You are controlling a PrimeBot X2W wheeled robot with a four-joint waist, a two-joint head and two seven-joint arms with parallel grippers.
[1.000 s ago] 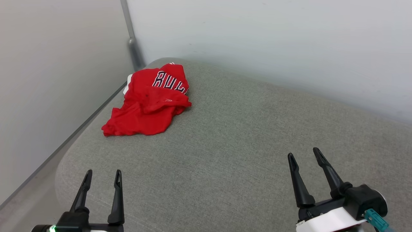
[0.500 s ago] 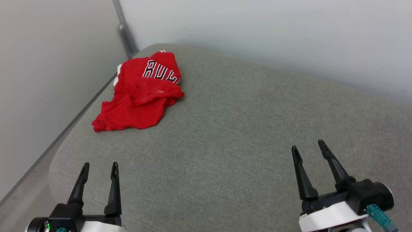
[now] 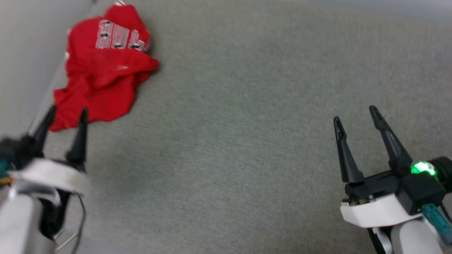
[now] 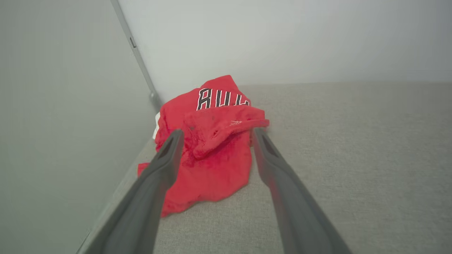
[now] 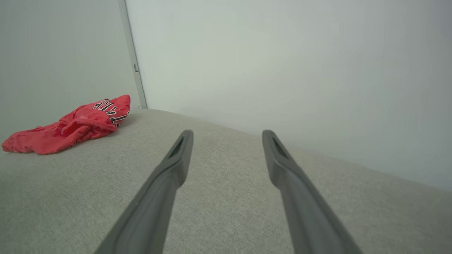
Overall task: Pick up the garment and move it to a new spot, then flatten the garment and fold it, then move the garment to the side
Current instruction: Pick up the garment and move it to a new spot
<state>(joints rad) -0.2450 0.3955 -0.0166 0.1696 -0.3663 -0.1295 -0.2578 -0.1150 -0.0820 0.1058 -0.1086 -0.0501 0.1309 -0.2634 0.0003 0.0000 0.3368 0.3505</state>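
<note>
Red cloth, crumpled in a heap: the garment [image 3: 102,70] lies at the far left corner of the grey upholstered surface [image 3: 229,148], close against the pale wall [image 4: 70,106]. Its lettering sits uppermost at the back and a loose hem spills toward the robot. The left gripper [image 3: 68,109] stands with both fingers spread wide and nothing between them, aimed at that near hem. In its wrist view the heap sits framed between the two fingers, just ahead of the tips, and I can't tell whether they touch cloth. The right gripper [image 3: 355,113] is likewise spread and empty, well apart over bare upholstery on the right. The pick-up looks not yet made. To do it well, I'd say the left arm should come down on the raised fold in the middle of the heap rather than the thin edge. It should pinch through several layers and lift straight up before swinging toward the open middle, so no sleeve drags along the wall.
</note>
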